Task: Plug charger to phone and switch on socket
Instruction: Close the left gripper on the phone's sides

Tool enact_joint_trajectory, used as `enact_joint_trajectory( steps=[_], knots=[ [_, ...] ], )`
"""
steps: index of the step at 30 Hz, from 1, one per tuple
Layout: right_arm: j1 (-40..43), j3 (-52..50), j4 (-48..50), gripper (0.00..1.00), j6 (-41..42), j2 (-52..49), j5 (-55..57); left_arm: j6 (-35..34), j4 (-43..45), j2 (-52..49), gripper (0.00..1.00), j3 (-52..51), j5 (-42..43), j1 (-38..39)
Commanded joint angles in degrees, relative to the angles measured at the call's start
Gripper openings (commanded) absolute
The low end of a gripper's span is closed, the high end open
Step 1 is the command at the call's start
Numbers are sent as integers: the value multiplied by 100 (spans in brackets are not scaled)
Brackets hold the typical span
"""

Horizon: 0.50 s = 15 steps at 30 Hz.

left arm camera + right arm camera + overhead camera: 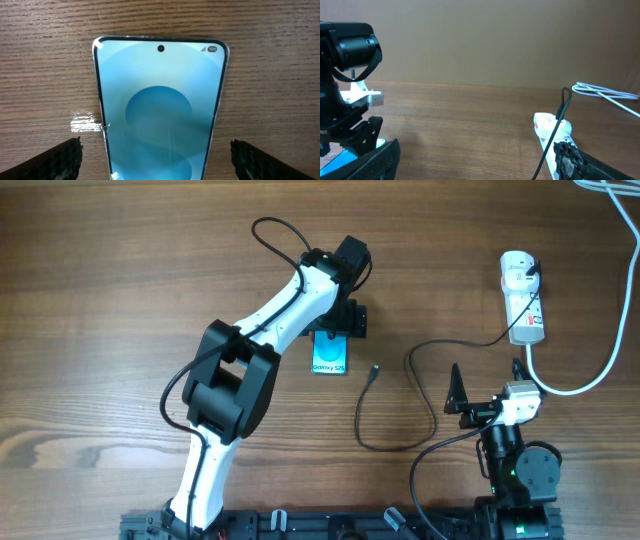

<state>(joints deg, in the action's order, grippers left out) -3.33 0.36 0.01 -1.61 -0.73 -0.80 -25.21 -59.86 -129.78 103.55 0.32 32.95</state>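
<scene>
The phone (329, 359) lies flat on the wooden table, teal screen up, with "Galaxy" text at its near end. My left gripper (331, 332) hovers over its far end. In the left wrist view the phone (160, 110) sits between the wide-open fingers of the left gripper (156, 149), which do not touch it. The charger's small plug (373, 370) lies free to the right of the phone. Its thin black cable (400, 448) loops round to the white socket (523, 300) at the far right. My right gripper (487, 383) is open and empty, near the table's front right. In the right wrist view the right gripper (475, 152) faces the socket (546, 125).
A thicker white cable (600, 375) runs from the socket off the top right corner and shows in the right wrist view (605, 92). The left arm (345, 100) stands at the left of the right wrist view.
</scene>
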Motion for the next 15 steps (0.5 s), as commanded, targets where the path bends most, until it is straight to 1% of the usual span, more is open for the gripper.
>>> enact_joint_trajectory(
  steps=[1, 10, 15],
  knots=[
    [-24, -7, 31, 100, 13, 46, 83, -74, 63, -131, 100, -48, 70, 22],
    [-24, -7, 31, 100, 11, 46, 83, -74, -55, -485, 100, -48, 72, 37],
    [-24, -7, 31, 100, 15, 46, 83, -76, -72, -503, 100, -48, 72, 74]
  ],
)
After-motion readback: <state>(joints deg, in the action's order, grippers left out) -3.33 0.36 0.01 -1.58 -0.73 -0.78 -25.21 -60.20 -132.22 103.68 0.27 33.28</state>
